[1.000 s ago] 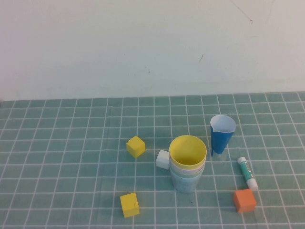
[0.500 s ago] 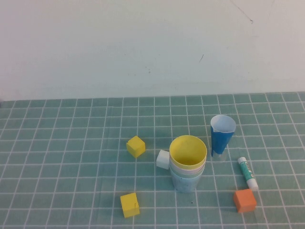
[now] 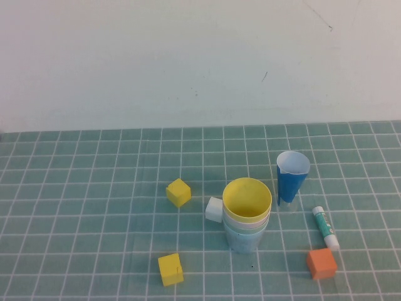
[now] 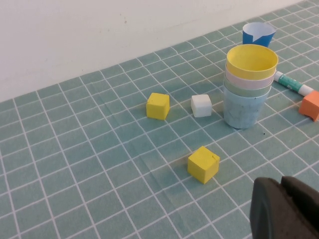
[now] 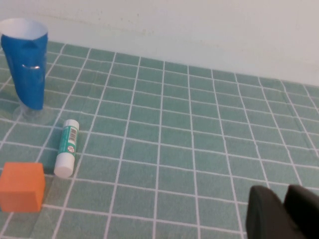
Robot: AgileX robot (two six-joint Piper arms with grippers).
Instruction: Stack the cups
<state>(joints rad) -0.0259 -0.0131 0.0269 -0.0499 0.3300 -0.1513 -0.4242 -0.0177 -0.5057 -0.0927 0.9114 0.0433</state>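
The four cups stand nested in one upright stack [image 3: 247, 219] in the middle of the green grid mat. The yellow cup [image 4: 251, 62] is on top, then the pale pink [image 4: 247, 81], the pale green [image 4: 246, 91] and the light blue cup [image 4: 242, 109] at the bottom. Neither gripper shows in the high view. My left gripper [image 4: 282, 181] is shut and empty, high over the mat, well short of the stack. My right gripper [image 5: 285, 191] is shut and empty over bare mat, away from the stack, which its view does not show.
A narrow dark-blue cup [image 3: 292, 177] stands right of the stack. A glue stick [image 3: 326, 228] and an orange cube [image 3: 321, 263] lie at the front right. A white cube [image 3: 214, 209] lies just left of the stack. Two yellow cubes [image 3: 178, 192] [image 3: 170, 269] lie further left.
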